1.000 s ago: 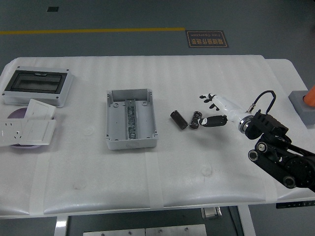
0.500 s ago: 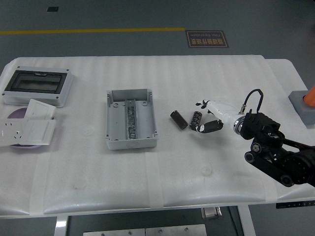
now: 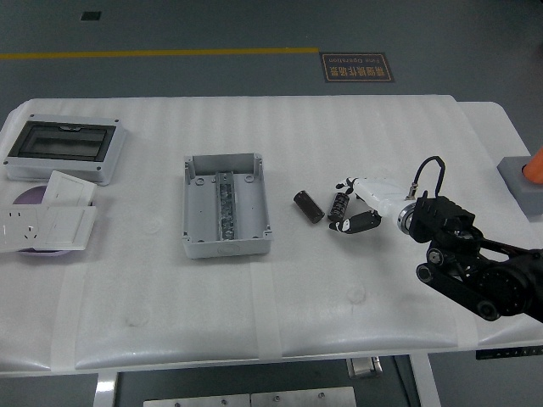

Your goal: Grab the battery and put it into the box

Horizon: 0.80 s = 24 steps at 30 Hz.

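Table (image 3: 339,339) fills most of what I see from the head camera, white and padded, with its near edge along the bottom. On it, at the far left, I have a grey enclosure with a dark window (image 3: 64,150), and just in front of it some white switch plates (image 3: 47,219) lying on a purplish disc. Near the middle sits the box (image 3: 225,206), grey, open at the top, with a metal rail running down its floor; nothing lies inside it that I can make out. My right arm (image 3: 475,271) comes in from the lower right, black and jointed, with a cable looped over the wrist. Its hand (image 3: 361,203), white with black fingertips, reaches left and is down over one battery (image 3: 338,205), its fingers curled in around the dark cylinder from above and below; I cannot tell whether the battery is gripped tight or only touched, and it seems to sit on the table. A second battery (image 3: 308,206) lies free just to the left, tilted, between the hand and the box and apart from both. At the right edge a grey block (image 3: 519,180) with something orange on it sits on the table.
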Tool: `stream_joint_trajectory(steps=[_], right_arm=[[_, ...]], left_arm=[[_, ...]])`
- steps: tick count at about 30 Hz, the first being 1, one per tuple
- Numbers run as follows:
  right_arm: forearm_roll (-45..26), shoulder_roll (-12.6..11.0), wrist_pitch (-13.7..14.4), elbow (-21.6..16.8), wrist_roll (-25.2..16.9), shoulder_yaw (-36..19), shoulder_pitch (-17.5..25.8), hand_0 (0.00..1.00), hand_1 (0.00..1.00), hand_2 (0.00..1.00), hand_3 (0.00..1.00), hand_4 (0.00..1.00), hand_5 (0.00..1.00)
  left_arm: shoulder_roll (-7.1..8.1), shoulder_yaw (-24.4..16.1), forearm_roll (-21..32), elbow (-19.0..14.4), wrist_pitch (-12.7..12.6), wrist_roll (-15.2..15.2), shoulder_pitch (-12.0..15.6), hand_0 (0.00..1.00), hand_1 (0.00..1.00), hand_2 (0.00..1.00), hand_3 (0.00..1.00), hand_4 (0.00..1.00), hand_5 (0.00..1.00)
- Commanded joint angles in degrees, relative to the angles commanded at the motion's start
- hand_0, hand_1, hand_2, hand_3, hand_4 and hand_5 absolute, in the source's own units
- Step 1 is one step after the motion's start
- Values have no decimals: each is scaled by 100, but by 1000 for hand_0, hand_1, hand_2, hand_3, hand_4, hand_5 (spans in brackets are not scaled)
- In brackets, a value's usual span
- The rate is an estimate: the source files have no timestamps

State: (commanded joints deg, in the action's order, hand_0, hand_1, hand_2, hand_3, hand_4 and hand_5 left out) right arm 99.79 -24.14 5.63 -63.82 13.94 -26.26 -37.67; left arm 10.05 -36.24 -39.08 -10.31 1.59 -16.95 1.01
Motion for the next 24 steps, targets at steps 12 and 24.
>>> stream_joint_trajectory(steps=[12,24], right_arm=[[-6,52,136,44,-23,121,-18,653,637,596,694,796,423],[179,58,325,23,-129,201,-70,642,604,515,615,605,268]], left_arm=[[4,50,71,0,-18,41,3,651,664,619,593,459,413],[10,91,124,0,-42,85,-3,650,664,619,594,456,416]])
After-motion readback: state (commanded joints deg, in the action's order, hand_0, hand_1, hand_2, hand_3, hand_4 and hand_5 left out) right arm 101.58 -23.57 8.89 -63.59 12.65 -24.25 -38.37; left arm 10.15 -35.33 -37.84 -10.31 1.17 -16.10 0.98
